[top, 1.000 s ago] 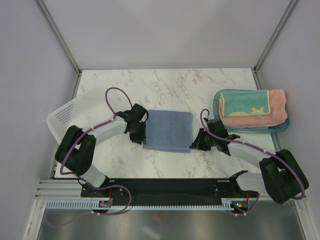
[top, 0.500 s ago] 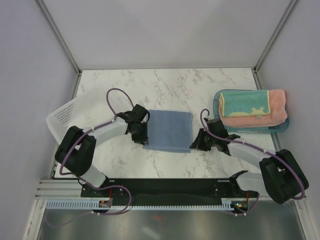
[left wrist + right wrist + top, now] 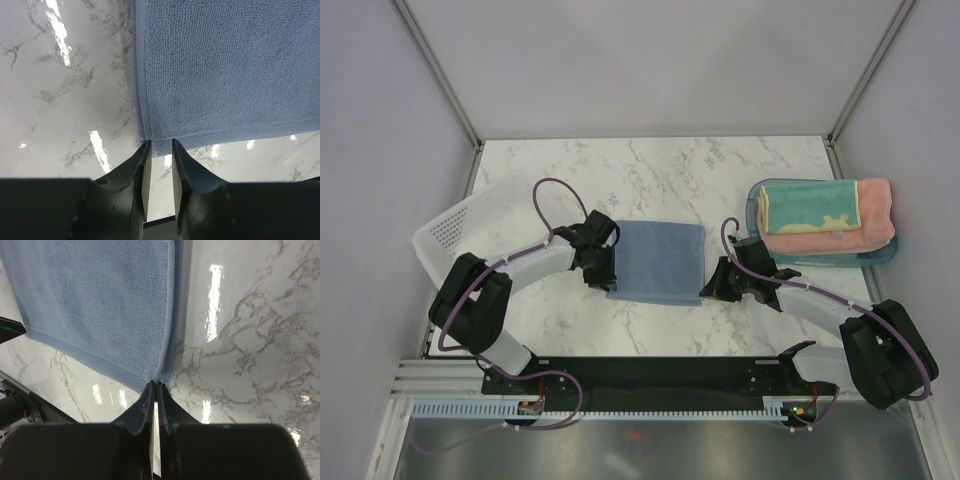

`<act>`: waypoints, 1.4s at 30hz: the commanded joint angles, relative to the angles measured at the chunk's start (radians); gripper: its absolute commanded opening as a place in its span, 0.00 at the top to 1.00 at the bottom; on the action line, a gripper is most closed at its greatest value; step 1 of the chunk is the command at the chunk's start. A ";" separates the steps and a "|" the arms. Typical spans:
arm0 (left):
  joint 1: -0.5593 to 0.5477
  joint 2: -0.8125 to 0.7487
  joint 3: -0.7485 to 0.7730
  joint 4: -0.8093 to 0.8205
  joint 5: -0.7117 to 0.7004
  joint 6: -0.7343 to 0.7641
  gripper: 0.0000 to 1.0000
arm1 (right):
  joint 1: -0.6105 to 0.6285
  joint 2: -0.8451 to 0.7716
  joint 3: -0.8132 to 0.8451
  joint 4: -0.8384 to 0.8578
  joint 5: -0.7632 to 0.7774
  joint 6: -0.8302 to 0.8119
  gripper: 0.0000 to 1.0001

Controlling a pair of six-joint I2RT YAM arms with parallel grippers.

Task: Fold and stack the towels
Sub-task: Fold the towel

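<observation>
A small blue-grey towel (image 3: 657,260) lies folded flat on the marble table between the two arms. My left gripper (image 3: 607,272) is at the towel's near left corner; in the left wrist view (image 3: 160,143) its jaws stand slightly apart, with the corner of the towel (image 3: 225,65) just at their tips. My right gripper (image 3: 706,290) is at the near right corner; in the right wrist view (image 3: 156,384) its jaws are pinched shut on the towel (image 3: 95,305) corner. A pale-yellow-and-teal towel (image 3: 805,208) lies folded on a folded salmon-pink towel (image 3: 875,215).
The two stacked towels rest on a teal translucent tray (image 3: 886,256) at the right edge of the table. A white perforated basket (image 3: 460,225) lies tilted at the left edge, behind my left arm. Grey walls enclose the table.
My left gripper has shifted slightly toward the towel's near left corner. The right gripper and the towels have not visibly moved.
</observation>
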 commanded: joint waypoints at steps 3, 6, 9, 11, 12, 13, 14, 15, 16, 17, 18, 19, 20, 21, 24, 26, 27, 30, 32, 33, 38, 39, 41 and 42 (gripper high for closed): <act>-0.012 -0.046 0.003 0.000 -0.017 -0.028 0.70 | -0.002 -0.018 0.004 -0.001 0.005 -0.009 0.93; -0.014 -0.041 -0.001 -0.011 -0.038 -0.023 0.71 | -0.002 -0.018 0.003 -0.002 0.005 -0.009 0.93; -0.014 -0.041 0.002 -0.016 -0.042 -0.022 0.71 | -0.002 -0.019 0.001 -0.002 0.007 -0.009 0.93; -0.020 -0.036 0.008 -0.023 -0.057 -0.019 0.70 | 0.000 -0.018 0.001 -0.002 0.007 -0.009 0.93; -0.022 -0.036 0.011 -0.025 -0.063 -0.019 0.71 | -0.002 -0.015 0.003 -0.001 0.006 -0.007 0.93; -0.022 -0.033 0.011 -0.027 -0.061 -0.019 0.70 | 0.000 -0.016 0.003 -0.002 0.005 -0.009 0.93; -0.023 -0.032 0.011 -0.028 -0.063 -0.019 0.70 | 0.000 -0.016 0.003 -0.001 0.005 -0.007 0.93; -0.023 -0.027 0.010 -0.028 -0.061 -0.020 0.70 | 0.000 -0.018 0.003 -0.001 0.007 -0.007 0.93; -0.023 -0.023 0.010 -0.028 -0.060 -0.017 0.71 | 0.000 -0.018 0.003 -0.002 0.009 -0.007 0.94; -0.025 -0.020 0.010 -0.028 -0.060 -0.017 0.70 | 0.000 -0.018 0.004 -0.001 0.007 -0.007 0.93; -0.025 -0.018 0.010 -0.028 -0.060 -0.019 0.71 | 0.000 -0.021 0.004 -0.001 0.007 -0.009 0.93; -0.025 -0.010 0.011 -0.025 -0.055 -0.020 0.70 | 0.000 -0.018 0.004 -0.002 0.007 -0.007 0.93; -0.025 -0.006 0.013 -0.024 -0.052 -0.023 0.70 | 0.000 -0.019 0.004 -0.002 0.007 -0.007 0.93; -0.025 -0.003 0.013 -0.019 -0.048 -0.025 0.70 | 0.000 -0.018 0.003 -0.001 0.009 -0.007 0.94; -0.028 0.007 0.011 -0.011 -0.038 -0.029 0.70 | 0.000 -0.016 0.004 -0.002 0.006 -0.009 0.93; -0.028 0.016 0.011 -0.007 -0.038 -0.029 0.72 | -0.002 -0.019 0.003 -0.002 0.007 -0.009 0.93; -0.029 0.016 0.011 -0.007 -0.038 -0.029 0.73 | 0.000 -0.021 0.003 -0.002 0.006 -0.009 0.93; -0.029 0.019 0.013 -0.005 -0.038 -0.029 0.77 | 0.000 -0.024 0.001 -0.002 0.006 -0.010 0.93; -0.029 0.017 0.014 -0.007 -0.043 -0.029 0.87 | 0.000 -0.025 0.003 -0.002 0.004 -0.012 0.93; -0.029 0.014 0.016 -0.007 -0.046 -0.031 0.90 | -0.002 -0.027 0.003 -0.005 0.005 -0.010 0.93; -0.029 0.010 0.031 -0.016 -0.049 -0.023 0.98 | -0.002 -0.028 0.008 -0.007 -0.001 -0.015 0.96; -0.029 0.008 0.037 -0.020 -0.051 -0.022 0.98 | 0.000 -0.030 0.011 -0.008 -0.002 -0.015 0.97; -0.029 0.011 0.066 -0.051 -0.057 -0.013 0.98 | 0.000 -0.036 0.023 -0.019 -0.002 -0.019 0.99; -0.029 0.008 0.078 -0.062 -0.060 -0.011 0.98 | -0.002 -0.039 0.027 -0.025 -0.001 -0.021 0.99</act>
